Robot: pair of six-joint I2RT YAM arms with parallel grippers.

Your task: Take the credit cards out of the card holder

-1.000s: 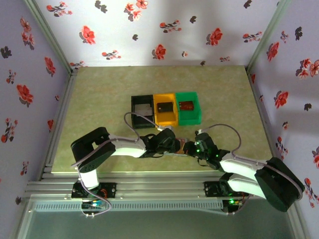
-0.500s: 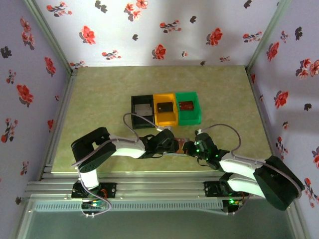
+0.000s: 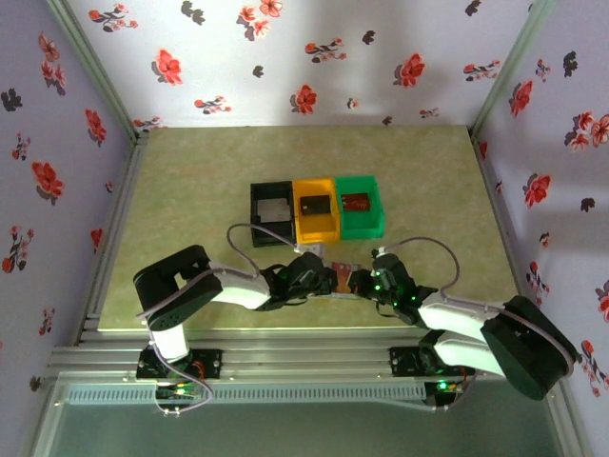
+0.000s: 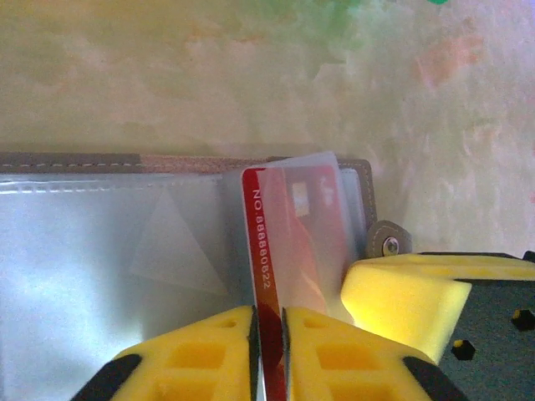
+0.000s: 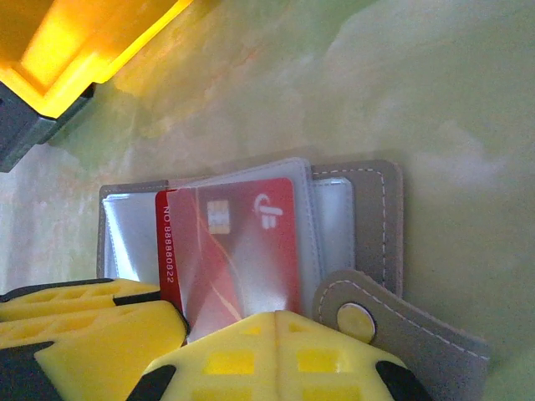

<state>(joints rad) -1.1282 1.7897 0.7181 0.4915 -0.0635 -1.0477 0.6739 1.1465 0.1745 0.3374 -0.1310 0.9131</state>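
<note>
The grey card holder (image 5: 376, 209) lies open on the table, its clear sleeves (image 4: 84, 251) facing up. A red credit card (image 4: 292, 225) sticks partway out of one sleeve, chip and logo showing (image 5: 242, 242). My left gripper (image 4: 269, 311) is closing on that card's numbered edge. My right gripper (image 5: 276, 316) is shut, its yellow tips resting on the sleeve over the card, next to the snap tab (image 5: 358, 319). In the top view both grippers, left (image 3: 328, 279) and right (image 3: 360, 282), meet over the holder (image 3: 343, 280) near the table's front edge.
Behind the holder stand three bins in a row: black (image 3: 257, 195) with a light grey card, orange (image 3: 316, 187) with a dark card, green (image 3: 362, 183) with a reddish card. The orange bin's corner (image 5: 92, 42) is close to the holder.
My left gripper's jaws are coming together onto the red card's edge, and the left wrist has shifted slightly. The right gripper has stayed shut on the holder.
</note>
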